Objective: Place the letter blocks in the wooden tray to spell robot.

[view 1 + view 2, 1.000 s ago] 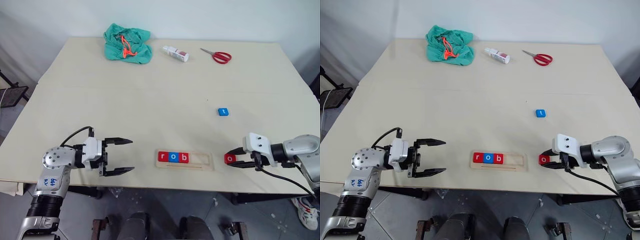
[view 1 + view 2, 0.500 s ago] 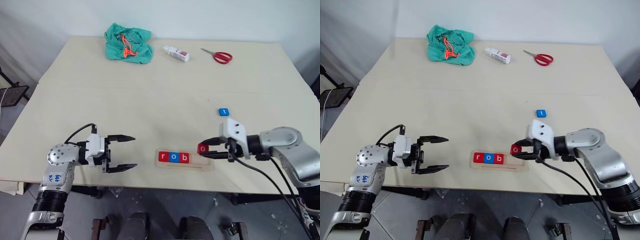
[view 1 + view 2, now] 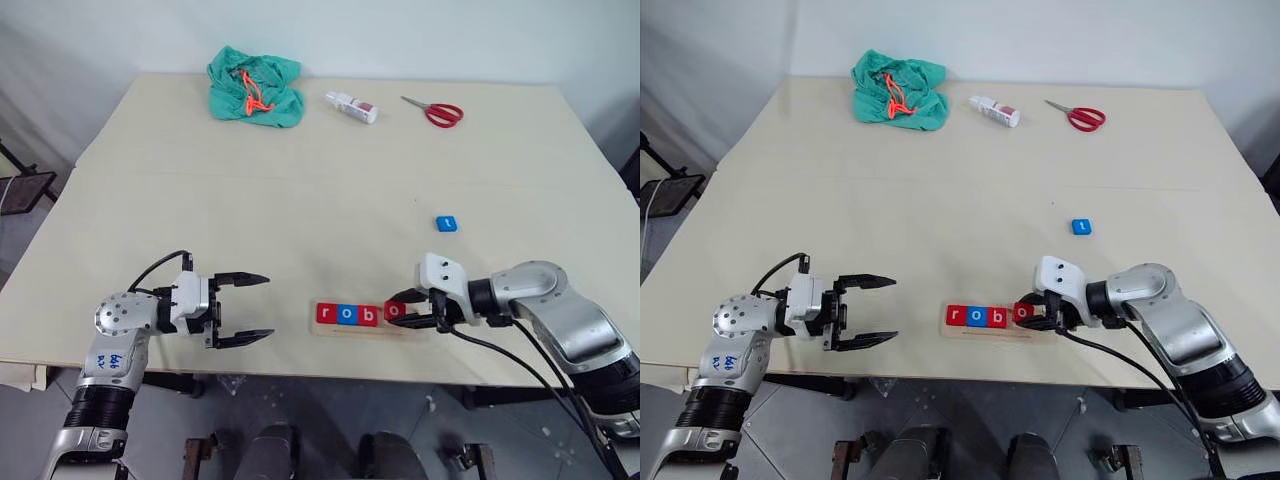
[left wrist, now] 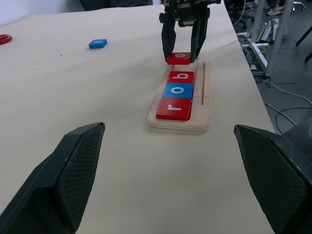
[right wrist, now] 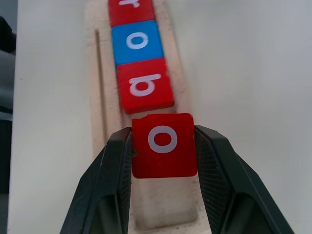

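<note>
Fingers first: our left gripper [image 3: 245,309] hangs over the near left part of the pale table [image 3: 300,190], its two black fingers [image 3: 240,280] spread wide with nothing between them, pointing toward the tray.

To its right, near the front edge, lies the narrow shallow tray of pale wood [image 3: 366,321], lengthwise across our view. In it sit three flat square tiles in a row, touching: a red tile with a white r [image 3: 325,313], a blue tile with a white o [image 3: 346,314], a red tile with a white b [image 3: 368,315]. A thin groove runs along the tray beside the row.

Just right of the b, our right gripper [image 3: 400,310] holds a red tile with a white o [image 5: 164,145], its fingers [image 5: 113,165] pressed on the tile's two opposite edges. The tile is over the tray's open stretch, close to the b tile with a small gap between them; we cannot tell whether it rests on the tray floor or hangs just above it.

Further right and farther back, well apart from the tray, a small blue tile with a white t [image 3: 446,223] lies alone on the table.

Along the far edge, left to right: a crumpled green cloth with an orange cord [image 3: 254,86], a small white bottle lying on its side [image 3: 351,106], and red-handled scissors [image 3: 434,111].
</note>
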Controlling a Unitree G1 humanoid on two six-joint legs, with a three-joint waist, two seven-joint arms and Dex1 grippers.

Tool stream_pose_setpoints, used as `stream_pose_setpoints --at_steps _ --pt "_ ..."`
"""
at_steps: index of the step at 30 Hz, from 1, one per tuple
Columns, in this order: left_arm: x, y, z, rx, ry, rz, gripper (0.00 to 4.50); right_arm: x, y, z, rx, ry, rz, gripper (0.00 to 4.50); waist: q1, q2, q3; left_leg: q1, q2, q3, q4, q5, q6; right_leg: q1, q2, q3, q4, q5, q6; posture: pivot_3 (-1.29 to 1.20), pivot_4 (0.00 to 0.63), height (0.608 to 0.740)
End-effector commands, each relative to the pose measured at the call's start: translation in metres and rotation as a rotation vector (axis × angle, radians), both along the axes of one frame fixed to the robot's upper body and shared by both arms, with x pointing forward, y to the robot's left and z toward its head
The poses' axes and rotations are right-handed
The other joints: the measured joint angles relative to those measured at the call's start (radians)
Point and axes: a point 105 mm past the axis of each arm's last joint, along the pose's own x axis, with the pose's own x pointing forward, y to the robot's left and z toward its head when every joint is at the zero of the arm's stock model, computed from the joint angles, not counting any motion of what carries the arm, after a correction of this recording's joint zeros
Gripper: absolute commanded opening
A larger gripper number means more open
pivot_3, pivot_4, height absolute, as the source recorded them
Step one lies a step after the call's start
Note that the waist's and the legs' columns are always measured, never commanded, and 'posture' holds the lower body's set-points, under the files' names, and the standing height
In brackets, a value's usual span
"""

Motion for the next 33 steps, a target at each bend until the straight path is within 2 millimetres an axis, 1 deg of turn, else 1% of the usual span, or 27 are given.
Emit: stream_pose_setpoints --at_steps 1,5,8,9,10,13,15,17,21,23,25,29,32,33 --pt "-0.003 0.0 0.009 -0.007 -0.045 0.0 4.5 -0.001 0.006 0.004 0.011 -0.028 0.042 1.44 0.0 0.0 0.0 0.0 0.0 0.0 0.0 0.0 0.0 0.0 0.0 0.0 0.0 0.0 0.0 0.0 0.15 0.74" --pt "-0.002 0.001 0.008 -0.01 -0.046 0.011 4.5 -0.009 0.013 0.006 0.034 -0.003 0.08 2.85 0.0 0.0 0.0 0.0 0.0 0.0 0.0 0.0 0.0 0.0 0.0 0.0 0.0 0.0 0.0 0.0 0.15 0.74" --pt "-0.002 0.0 0.008 -0.01 -0.046 0.013 4.5 -0.008 0.013 0.006 0.039 -0.009 0.064 3.92 0.0 0.0 0.0 0.0 0.0 0.0 0.0 0.0 0.0 0.0 0.0 0.0 0.0 0.0 0.0 0.0 0.15 0.74" --pt "-0.002 0.0 0.008 -0.011 -0.046 0.013 4.5 -0.008 0.013 0.007 0.043 -0.012 0.059 4.24 0.0 0.0 0.0 0.0 0.0 0.0 0.0 0.0 0.0 0.0 0.0 0.0 0.0 0.0 0.0 0.0 0.15 0.74" --pt "-0.002 0.0 0.008 -0.011 -0.047 0.013 4.5 -0.007 0.012 0.009 0.046 -0.018 0.055 4.44 0.0 0.0 0.0 0.0 0.0 0.0 0.0 0.0 0.0 0.0 0.0 0.0 0.0 0.0 0.0 0.0 0.15 0.74" --pt "-0.001 0.0 0.009 -0.013 -0.049 0.013 4.5 -0.004 0.007 0.017 0.058 -0.039 0.015 4.44 0.0 0.0 0.0 0.0 0.0 0.0 0.0 0.0 0.0 0.0 0.0 0.0 0.0 0.0 0.0 0.0 0.15 0.74" --pt "0.0 -0.001 0.009 -0.013 -0.05 0.013 4.5 0.003 -0.004 0.024 0.076 -0.057 -0.064 4.44 0.001 0.0 0.0 0.0 0.0 0.0 0.0 0.0 0.0 0.0 0.0 0.0 0.0 0.0 0.0 0.0 0.15 0.74" --pt "0.0 -0.001 0.008 -0.014 -0.05 0.011 4.5 0.008 -0.019 0.03 0.091 -0.075 -0.149 4.44 0.002 0.0 0.0 0.0 0.0 0.0 0.0 0.0 0.0 0.0 0.0 0.0 0.0 0.0 0.0 0.0 0.15 0.74" --pt "0.001 -0.002 0.007 -0.016 -0.047 0.005 4.5 0.024 -0.054 0.042 0.179 -0.159 -0.39 4.44 0.004 0.0 0.0 0.0 -0.001 0.0 0.0 0.0 0.0 0.0 0.0 0.0 0.0 0.0 0.0 0.0 0.15 0.74" --pt "0.002 -0.003 0.006 -0.017 -0.046 0.001 4.5 0.035 -0.077 0.048 0.219 -0.231 -0.554 4.44 0.003 0.0 0.0 0.0 -0.001 0.0 0.0 0.0 0.0 0.0 0.0 0.0 0.0 0.0 0.0 0.0 0.15 0.74" --pt "0.003 -0.004 0.006 -0.019 -0.046 -0.003 4.5 0.04 -0.093 0.049 0.251 -0.269 -0.679 4.44 0.002 0.0 0.0 0.0 0.0 0.001 0.0 0.0 0.0 0.0 0.0 0.0 0.0 0.0 0.0 0.0 0.15 0.74" --pt "0.006 -0.006 0.006 -0.019 -0.046 -0.018 4.5 0.037 -0.11 0.048 0.301 -0.311 -0.838 4.44 0.001 0.0 0.0 0.0 0.0 0.001 -0.002 0.0 0.0 0.0 0.0 0.0 0.001 0.0 0.0 0.0 0.15 0.74" --pt "0.007 -0.008 0.007 -0.02 -0.046 -0.025 4.5 0.038 -0.116 0.047 0.314 -0.341 -0.891 4.44 0.0 0.0 0.0 0.0 0.0 0.001 -0.002 0.0 0.0 0.0 0.0 0.0 0.001 0.0 0.0 0.0 0.15 0.74" --pt "0.008 -0.009 0.007 -0.02 -0.047 -0.034 4.5 0.043 -0.116 0.048 0.348 -0.348 -0.922 4.44 -0.001 0.0 0.0 0.0 -0.001 0.001 -0.001 0.0 0.0 0.0 0.0 0.0 0.001 0.0 0.0 0.0 0.15 0.74"
